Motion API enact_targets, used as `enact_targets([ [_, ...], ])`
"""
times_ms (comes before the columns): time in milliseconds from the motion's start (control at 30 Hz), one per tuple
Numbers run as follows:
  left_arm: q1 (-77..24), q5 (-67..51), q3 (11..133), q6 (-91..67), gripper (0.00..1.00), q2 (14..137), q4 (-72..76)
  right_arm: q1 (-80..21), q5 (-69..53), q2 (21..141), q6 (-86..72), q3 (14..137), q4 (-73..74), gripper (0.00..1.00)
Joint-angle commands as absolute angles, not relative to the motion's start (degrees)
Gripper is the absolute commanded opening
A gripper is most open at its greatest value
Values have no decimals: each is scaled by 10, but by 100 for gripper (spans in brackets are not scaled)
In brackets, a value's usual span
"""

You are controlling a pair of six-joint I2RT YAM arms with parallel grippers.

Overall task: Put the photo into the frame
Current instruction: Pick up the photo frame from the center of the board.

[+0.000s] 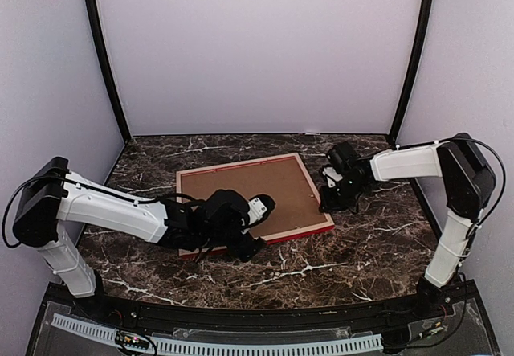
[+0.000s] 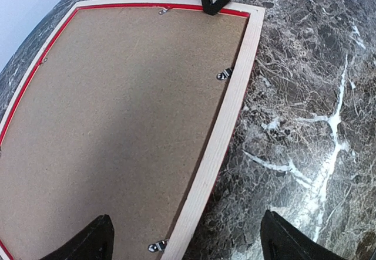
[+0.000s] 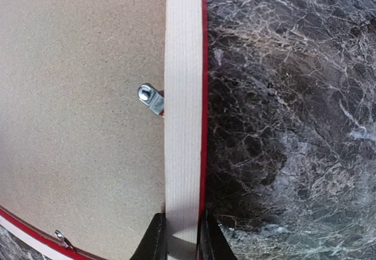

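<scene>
Pale wood frame (image 3: pixel 183 125) rail between fingers of the right tool (image 3: pixel 181 239)

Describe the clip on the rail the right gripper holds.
The frame lies back-up on the marble table. The right gripper pinches one pale rail; the clip is the silver tab on that rail's inner edge. The next clip sits round the corner on another rail.

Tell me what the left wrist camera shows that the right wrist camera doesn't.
Only left wrist: the open left gripper above the thin red picture frame with pale wood back, the right gripper on its far rail. Only right wrist: those jaws pinching the rail close up. Both: frame, flat brown backing board, small metal clips, dark marble table.
</scene>
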State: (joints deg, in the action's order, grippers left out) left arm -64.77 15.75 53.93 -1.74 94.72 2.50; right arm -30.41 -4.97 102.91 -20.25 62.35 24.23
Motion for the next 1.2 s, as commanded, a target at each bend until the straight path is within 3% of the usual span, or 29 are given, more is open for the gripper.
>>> enact_targets([
  [0, -673, 214, 571, 37, 89, 978, 12, -298, -102, 1010, -185, 663, 273, 0],
  [400, -725, 362, 628, 110, 89, 1077, -11, -294, -180, 995, -177, 746, 389, 0],
  [633, -734, 443, 630, 126, 85, 1076, -45, -294, -199, 997, -164, 766, 439, 0],
  [1167, -752, 462, 591, 87, 78, 1023, -100, -290, -208, 1004, -154, 773, 456, 0],
])
